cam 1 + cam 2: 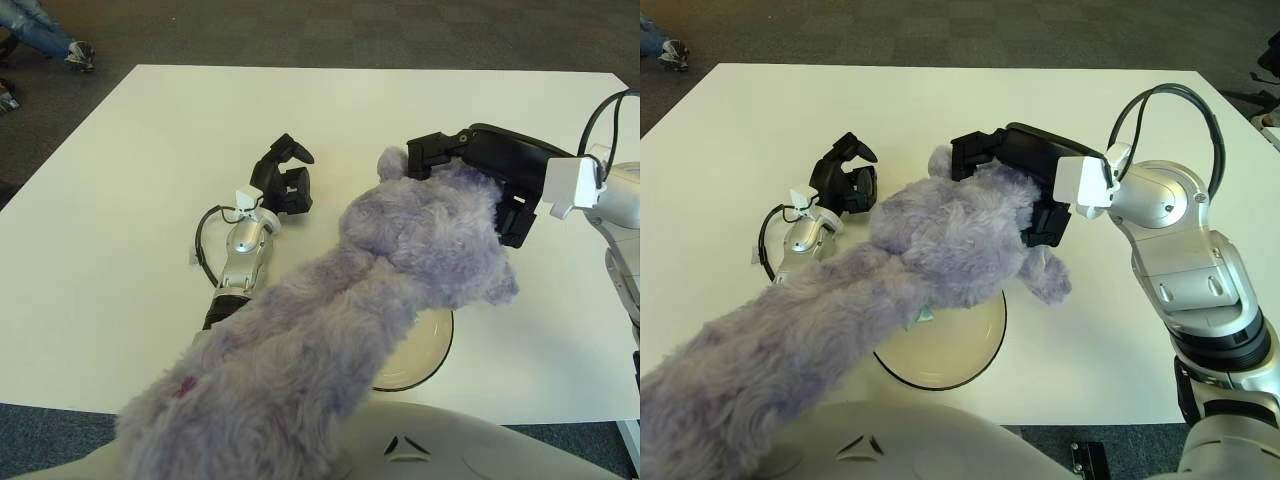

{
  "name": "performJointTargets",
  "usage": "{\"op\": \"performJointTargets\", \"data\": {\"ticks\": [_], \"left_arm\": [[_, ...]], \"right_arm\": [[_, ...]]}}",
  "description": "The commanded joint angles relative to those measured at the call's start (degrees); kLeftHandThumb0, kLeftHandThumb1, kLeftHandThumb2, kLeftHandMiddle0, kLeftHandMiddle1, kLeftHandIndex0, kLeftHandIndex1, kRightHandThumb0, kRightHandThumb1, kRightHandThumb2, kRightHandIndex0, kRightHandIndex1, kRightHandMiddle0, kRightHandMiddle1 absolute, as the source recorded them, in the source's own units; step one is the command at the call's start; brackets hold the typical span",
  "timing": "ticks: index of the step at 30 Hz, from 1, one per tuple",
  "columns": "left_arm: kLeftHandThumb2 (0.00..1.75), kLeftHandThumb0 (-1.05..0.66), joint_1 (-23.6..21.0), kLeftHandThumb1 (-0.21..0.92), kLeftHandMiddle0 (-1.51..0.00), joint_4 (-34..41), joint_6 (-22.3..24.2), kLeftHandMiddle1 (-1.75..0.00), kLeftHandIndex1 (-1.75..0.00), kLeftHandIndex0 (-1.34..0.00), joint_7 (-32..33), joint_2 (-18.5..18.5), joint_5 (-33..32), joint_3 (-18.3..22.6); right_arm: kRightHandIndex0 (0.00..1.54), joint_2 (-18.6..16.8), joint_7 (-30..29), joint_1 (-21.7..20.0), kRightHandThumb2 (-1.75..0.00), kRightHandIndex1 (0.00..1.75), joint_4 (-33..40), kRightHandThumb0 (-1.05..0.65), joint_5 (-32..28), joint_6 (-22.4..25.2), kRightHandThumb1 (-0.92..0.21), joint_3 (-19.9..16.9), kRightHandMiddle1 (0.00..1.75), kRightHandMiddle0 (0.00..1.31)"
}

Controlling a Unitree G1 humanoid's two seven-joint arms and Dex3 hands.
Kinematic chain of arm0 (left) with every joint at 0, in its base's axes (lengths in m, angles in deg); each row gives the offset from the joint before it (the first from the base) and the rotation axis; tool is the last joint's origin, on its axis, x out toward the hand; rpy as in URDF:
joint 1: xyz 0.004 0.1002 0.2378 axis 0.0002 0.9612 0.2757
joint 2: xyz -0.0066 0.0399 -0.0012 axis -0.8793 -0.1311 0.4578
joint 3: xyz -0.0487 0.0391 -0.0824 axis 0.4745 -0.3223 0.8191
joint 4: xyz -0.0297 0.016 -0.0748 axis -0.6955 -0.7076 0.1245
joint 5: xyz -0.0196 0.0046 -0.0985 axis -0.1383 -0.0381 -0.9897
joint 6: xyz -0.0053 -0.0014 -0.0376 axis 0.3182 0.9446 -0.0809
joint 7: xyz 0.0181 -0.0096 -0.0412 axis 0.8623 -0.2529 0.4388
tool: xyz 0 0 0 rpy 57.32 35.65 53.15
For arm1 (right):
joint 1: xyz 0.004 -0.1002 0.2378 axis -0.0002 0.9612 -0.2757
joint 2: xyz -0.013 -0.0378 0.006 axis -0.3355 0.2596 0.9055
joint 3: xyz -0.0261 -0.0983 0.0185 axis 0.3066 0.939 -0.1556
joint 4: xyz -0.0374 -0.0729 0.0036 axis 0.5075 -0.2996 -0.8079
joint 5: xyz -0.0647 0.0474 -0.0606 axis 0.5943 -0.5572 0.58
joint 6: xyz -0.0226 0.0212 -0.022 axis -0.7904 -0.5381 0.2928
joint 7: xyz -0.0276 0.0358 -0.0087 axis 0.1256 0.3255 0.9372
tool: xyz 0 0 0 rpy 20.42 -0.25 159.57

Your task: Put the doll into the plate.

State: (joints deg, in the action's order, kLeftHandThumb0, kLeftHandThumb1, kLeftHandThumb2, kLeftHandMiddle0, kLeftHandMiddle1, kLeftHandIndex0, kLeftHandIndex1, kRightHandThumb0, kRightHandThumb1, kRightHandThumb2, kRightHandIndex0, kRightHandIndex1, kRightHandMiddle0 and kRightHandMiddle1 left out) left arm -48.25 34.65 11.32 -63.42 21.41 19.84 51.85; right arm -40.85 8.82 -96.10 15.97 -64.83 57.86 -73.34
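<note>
The doll (390, 270) is a long fluffy purple plush toy; it reaches from the near edge of the view up over the table. My right hand (1025, 185) is shut on its head end and holds it above the plate. The plate (950, 355) is cream with a dark rim and lies on the white table, mostly hidden under the doll in the left eye view (425, 355). My left hand (283, 178) shows to the left of the doll, on the table side, fingers curled and holding nothing.
The white table (130, 200) spreads out to the left and back. Dark carpet lies beyond its far edge. A person's legs in jeans (40, 30) show at the top left corner. My own body shell (900, 445) fills the bottom edge.
</note>
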Motion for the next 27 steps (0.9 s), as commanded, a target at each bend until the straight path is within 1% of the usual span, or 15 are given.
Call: {"op": "performJointTargets", "data": {"ticks": [1, 6, 7, 8, 9, 10, 12, 13, 15, 18, 20, 21, 22, 24, 27], "left_arm": [[1.19, -0.45, 0.6, 0.42, -1.2, -0.1, -0.8, -1.75, -1.75, -0.53, 0.2, 0.1, 0.4, -0.1], [1.19, -0.45, 0.6, 0.41, -1.2, -0.1, -0.9, -1.75, -1.75, -0.53, 0.4, 0.1, 0.7, -0.1], [1.19, -0.45, 0.6, 0.41, -1.2, -0.1, -0.8, -1.75, -1.75, -0.53, 0.4, 0.1, 0.7, -0.1], [1.19, -0.45, 0.6, 0.41, -1.2, 0.0, -0.8, -1.75, -1.75, -0.53, 0.4, 0.1, 0.7, -0.1], [1.19, -0.45, 0.6, 0.41, -1.2, 0.0, -0.7, -1.75, -1.75, -0.53, 0.4, 0.1, 0.7, -0.1], [1.19, -0.45, 0.6, 0.41, -1.2, 0.0, -0.6, -1.75, -1.75, -0.53, 0.4, 0.1, 0.7, -0.1], [1.19, -0.45, 0.6, 0.42, -1.2, 0.0, -0.6, -1.75, -1.75, -0.53, 0.4, 0.2, 0.7, -0.1], [1.19, -0.45, 0.6, 0.41, -1.21, 0.0, -0.6, -1.75, -1.75, -0.53, 0.3, 0.2, 0.6, -0.1], [1.2, -0.45, 0.6, 0.41, -1.22, 0.0, -0.6, -1.75, -1.75, -0.54, 0.2, 0.2, 0.5, -0.1], [1.2, -0.45, 0.7, 0.41, -1.22, 0.2, -0.6, -1.75, -1.75, -0.54, 0.3, 0.4, 0.6, -0.1], [1.2, -0.45, 0.7, 0.41, -1.22, 0.3, -0.6, -1.75, -1.75, -0.54, 0.3, 0.4, 0.5, -0.1], [1.2, -0.45, 0.7, 0.41, -1.22, 0.3, -0.6, -1.75, -1.75, -0.54, 0.3, 0.4, 0.5, -0.1], [1.21, -0.45, 0.7, 0.41, -1.22, 0.3, -0.6, -1.75, -1.75, -0.54, 0.3, 0.4, 0.6, -0.1], [1.2, -0.45, 0.7, 0.41, -1.22, 0.3, -0.5, -1.75, -1.75, -0.54, 0.4, 0.3, 0.9, -0.3], [1.19, -0.45, 0.7, 0.42, -1.22, 0.3, -0.6, -1.75, -1.75, -0.53, 0.3, 0.2, 1.1, -0.3]], "right_arm": [[0.8, 0.7, 0.2, 0.2, -1.59, 1.75, 0.7, 0.57, 0.3, -0.7, -0.09, -0.3, 1.75, 1.03], [0.8, 0.8, 0.2, 0.2, -1.59, 1.75, 0.7, 0.57, 0.3, -0.7, -0.09, -0.4, 1.75, 1.03], [0.73, 1.3, 4.1, -0.9, -1.48, 1.57, 0.0, 0.29, -3.7, 0.0, -0.23, -0.3, 1.63, 0.86], [0.63, 1.7, 7.0, -1.8, -1.29, 1.16, -0.6, -0.09, -6.7, 0.5, -0.48, -0.3, 1.38, 0.59], [0.51, 1.9, 9.1, -2.4, -1.2, 0.88, -1.0, -0.3, -8.7, 0.9, -0.64, -0.3, 1.17, 0.38], [0.33, 2.1, 6.9, 0.1, -1.14, 0.85, 1.8, -0.3, -5.6, -1.7, -0.74, -0.1, 0.96, 0.24], [0.22, 2.5, 1.1, 4.1, -1.15, 0.99, 10.3, -0.35, 2.8, -4.5, -0.73, -0.1, 1.02, 0.12], [0.28, 1.7, -0.5, 5.6, -1.02, 1.23, 7.3, -0.09, 4.2, -8.8, -0.71, -1.0, 1.14, 0.08], [0.31, 0.5, -1.2, 6.9, -0.72, 1.41, 1.8, 0.12, 4.4, -13.6, -0.8, -2.1, 1.26, 0.04], [0.34, 0.9, 0.7, 7.1, -0.48, 1.52, 0.2, 0.27, 2.1, -13.3, -0.88, -2.3, 1.35, 0.01], [0.16, 1.8, 3.1, 6.4, -0.76, 1.16, 0.7, -0.22, -0.5, -10.5, -0.85, -2.0, 1.13, 0.0], [0.14, 2.0, 3.6, 6.3, -0.81, 1.11, 0.8, -0.28, -1.1, -9.9, -0.84, -2.0, 1.1, 0.0], [0.11, 2.1, 1.3, 7.7, -0.88, 1.03, 1.9, -0.38, 4.2, -13.9, -0.83, -0.8, 1.06, 0.0], [0.09, 1.0, -4.3, 12.3, -1.04, 0.92, 4.3, -0.33, 12.4, -19.4, -0.64, -0.3, 1.01, 0.0], [0.08, 2.9, 3.1, -0.4, -1.14, 0.82, -3.0, -0.27, 5.9, -15.7, -0.38, -0.6, 1.03, 0.0]]}}
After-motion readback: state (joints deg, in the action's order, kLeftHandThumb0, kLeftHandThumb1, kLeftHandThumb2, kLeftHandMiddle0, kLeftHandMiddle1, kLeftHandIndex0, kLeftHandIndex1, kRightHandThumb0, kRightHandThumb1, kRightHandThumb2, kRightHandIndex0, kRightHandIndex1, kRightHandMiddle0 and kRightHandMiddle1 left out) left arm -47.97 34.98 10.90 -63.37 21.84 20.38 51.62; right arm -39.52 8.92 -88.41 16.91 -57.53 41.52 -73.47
